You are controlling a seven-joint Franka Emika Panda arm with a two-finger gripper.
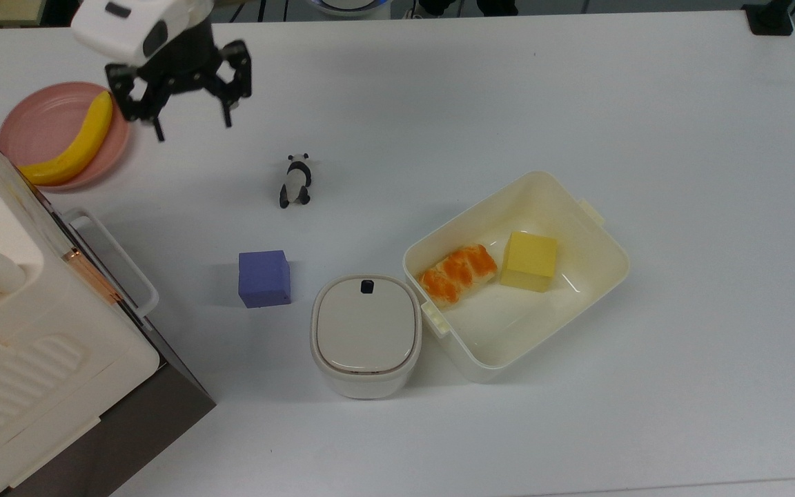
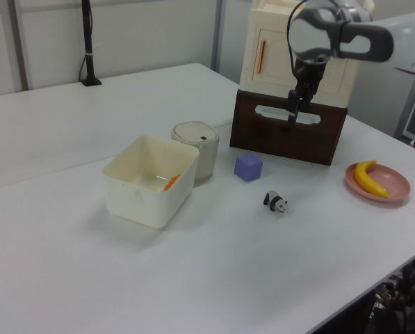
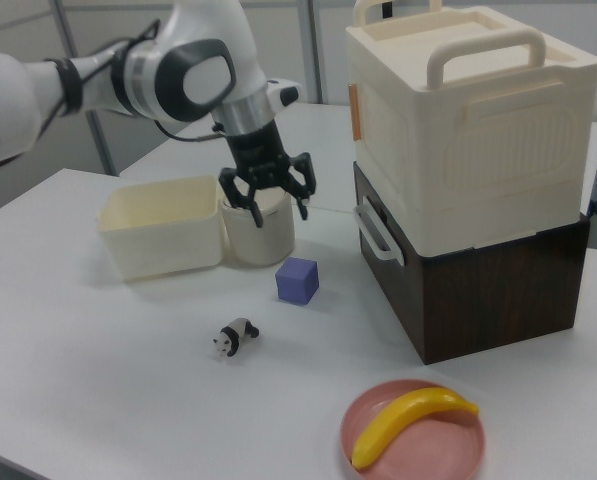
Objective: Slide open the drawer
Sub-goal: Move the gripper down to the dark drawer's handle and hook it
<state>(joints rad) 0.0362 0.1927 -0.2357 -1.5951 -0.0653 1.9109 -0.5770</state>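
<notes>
My claw [image 1: 190,128] spread, empty, hovering above worktop [image 1: 577,103] near banana plate [image 1: 28,121]. Drawer [image 3: 468,275] shut under cream case; white handle [image 3: 377,232] faces me. Fingers wide, presumably to straddle handle.

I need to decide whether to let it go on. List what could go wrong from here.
1. The end effector, open and above the table, hangs close to the banana on the pink plate; a low approach could clip them.
2. The drawer is shut under a cream box; a skewed pull on the white handle might drag the whole stack.
</notes>
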